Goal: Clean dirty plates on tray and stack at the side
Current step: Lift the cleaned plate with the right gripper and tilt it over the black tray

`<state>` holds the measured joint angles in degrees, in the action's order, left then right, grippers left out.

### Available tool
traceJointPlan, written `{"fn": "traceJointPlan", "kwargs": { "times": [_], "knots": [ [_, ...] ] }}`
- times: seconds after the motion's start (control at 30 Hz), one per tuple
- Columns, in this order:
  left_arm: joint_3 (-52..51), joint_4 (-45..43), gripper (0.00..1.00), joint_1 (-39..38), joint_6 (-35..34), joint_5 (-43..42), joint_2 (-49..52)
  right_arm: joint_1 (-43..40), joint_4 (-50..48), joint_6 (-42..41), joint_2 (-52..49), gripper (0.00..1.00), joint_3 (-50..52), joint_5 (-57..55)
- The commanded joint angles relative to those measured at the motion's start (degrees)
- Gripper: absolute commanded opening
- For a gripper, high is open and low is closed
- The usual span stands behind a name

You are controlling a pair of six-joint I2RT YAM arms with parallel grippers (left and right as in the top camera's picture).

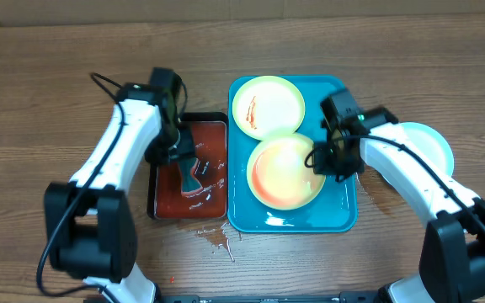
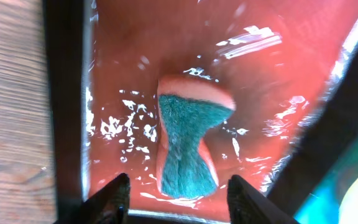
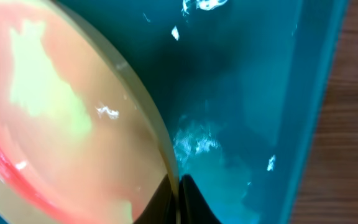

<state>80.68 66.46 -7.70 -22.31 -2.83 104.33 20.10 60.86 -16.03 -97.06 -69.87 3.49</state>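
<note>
The turquoise tray [image 1: 343, 215] holds two yellow-green-rimmed plates. The far plate [image 1: 268, 105] has a small red smear. The near plate [image 1: 285, 172] is coated in orange-red sauce and is tilted. My right gripper [image 1: 325, 160] is shut on its right rim, as the right wrist view shows [image 3: 178, 186], with the plate [image 3: 61, 124] to the left. A light-blue-rimmed plate [image 1: 432, 143] lies on the table right of the tray, partly hidden by my right arm. My left gripper [image 2: 176, 196] is open above a green-and-orange sponge [image 2: 188, 143] lying in red liquid.
A smaller black tray [image 1: 157, 181] with red liquid stands left of the turquoise tray, with the sponge [image 1: 194, 175] in it. Red drips [image 1: 217, 240] stain the table in front of it. Water drops lie on the turquoise tray floor [image 3: 253, 93].
</note>
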Motion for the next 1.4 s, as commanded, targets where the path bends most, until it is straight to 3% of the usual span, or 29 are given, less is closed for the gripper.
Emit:
{"fn": "traceJointPlan", "kwargs": {
  "times": [0.0, 0.23, 0.3, 0.37, 0.4, 0.67, 1.0, 1.37],
  "knots": [
    [5.09, 1.57, 0.55, 2.05, 0.9, -1.79, -6.45, 4.68, 3.65, 4.96, 1.38, 0.04, -9.68, -8.83],
    [14.25, 6.45, 0.69, 6.78, 1.55, -4.85, -14.14, 15.69, -1.81, 6.91, 1.36, 0.04, -16.09, -17.35],
    [16.28, 7.54, 0.78, 7.76, 1.55, -4.94, -16.09, 19.32, -5.09, 6.88, 0.92, 0.04, -16.02, -20.83],
    [17.68, 8.31, 0.97, 8.22, 1.55, -4.9, -18.01, 22.51, -7.89, 6.84, 0.26, 0.04, -16.02, -24.24],
    [17.86, 8.33, 1.0, 8.22, 1.57, -4.68, -18.8, 24.22, -9.25, 6.19, -0.13, 0.04, -16.02, -26.56],
    [17.79, 12.0, 1.0, 8.22, 4.81, -3.82, -21.09, 34.07, -11.52, -4.22, -2.03, 0.04, -16.02, -44.15],
    [17.73, 12.83, 1.0, 8.15, 4.76, -2.89, -20.2, 42.77, -13.07, -4.17, -2.03, 0.04, -16.02, -62.38],
    [17.73, 12.83, 1.0, 8.15, 4.76, -2.89, -20.17, 48.3, -13.33, -4.2, -2.03, 0.04, -16.02, -71.84]
  ]
}}
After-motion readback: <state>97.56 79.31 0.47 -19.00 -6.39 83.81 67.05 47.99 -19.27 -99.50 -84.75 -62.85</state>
